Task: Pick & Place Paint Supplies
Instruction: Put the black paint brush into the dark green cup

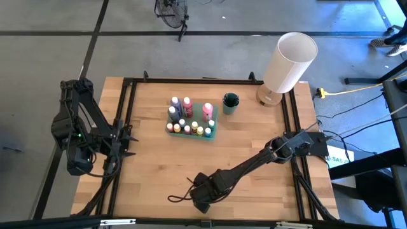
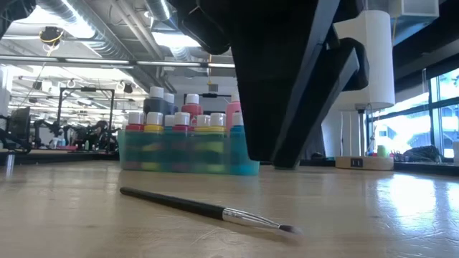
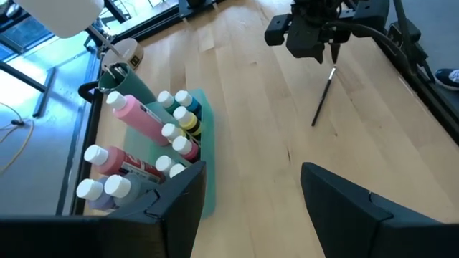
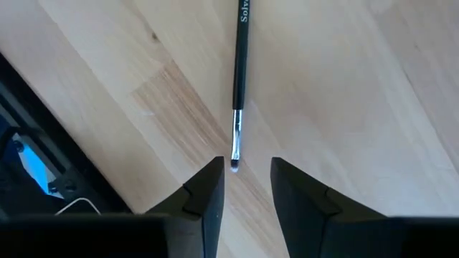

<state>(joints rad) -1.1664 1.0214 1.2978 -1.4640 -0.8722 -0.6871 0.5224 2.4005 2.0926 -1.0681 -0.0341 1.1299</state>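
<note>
We have our right gripper (image 4: 244, 188) low over the front of the table, bottom centre of the high view, its 2 fingers parted with a narrow gap and pinching nothing. The brush (image 4: 240, 79) lies flat on the wood just ahead of them, its bristle tip at the mouth of the gap, so we judge we are lining up to grasp it. In the low view the brush (image 2: 208, 210) rests alone in the foreground, well apart from the teal tray (image 2: 188, 158) behind it. That tray (image 1: 212, 131) sits mid-table holding the white-capped paint bottles (image 1: 187, 105) upright, with a dark cup (image 1: 230, 102) just to its right, likely where the brush belongs. Our left gripper (image 3: 247, 208) waits at the left edge, fingers spread and empty.
</note>
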